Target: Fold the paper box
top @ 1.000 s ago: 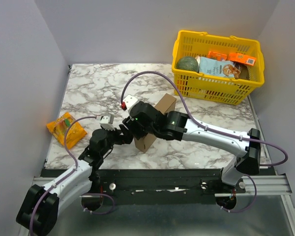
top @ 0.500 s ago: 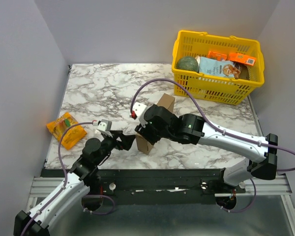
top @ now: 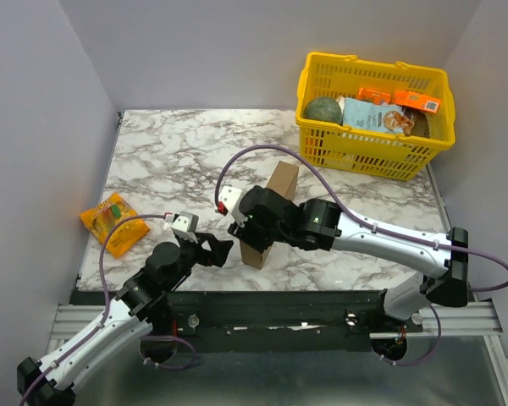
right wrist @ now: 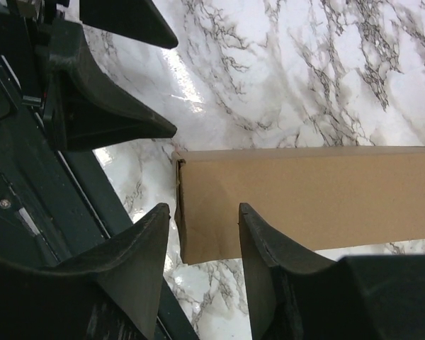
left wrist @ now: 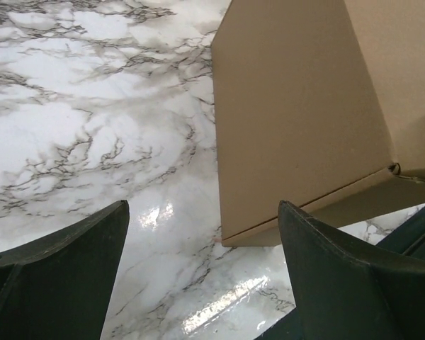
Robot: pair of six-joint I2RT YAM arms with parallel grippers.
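The paper box (top: 281, 190) is a folded brown cardboard box standing on its narrow edge on the marble table. My right gripper (top: 248, 235) is above its near end. In the right wrist view the box (right wrist: 304, 198) runs off to the right under the right gripper (right wrist: 204, 207), which is open; one finger sits beside the box's end and the other over its top. My left gripper (top: 223, 248) is open and empty, just left of the box's near end. In the left wrist view the left gripper (left wrist: 202, 209) faces bare marble, with the box (left wrist: 297, 120) ahead on the right.
A yellow plastic basket (top: 372, 150) holding groceries stands at the back right. A small orange snack packet (top: 114, 222) lies near the table's left edge. The black rail at the table's front edge (top: 279, 300) is close behind both grippers.
My left gripper has drawn back from the box toward the front edge. My right gripper has shifted a little over the box's near end, and the box still stands on its narrow edge.
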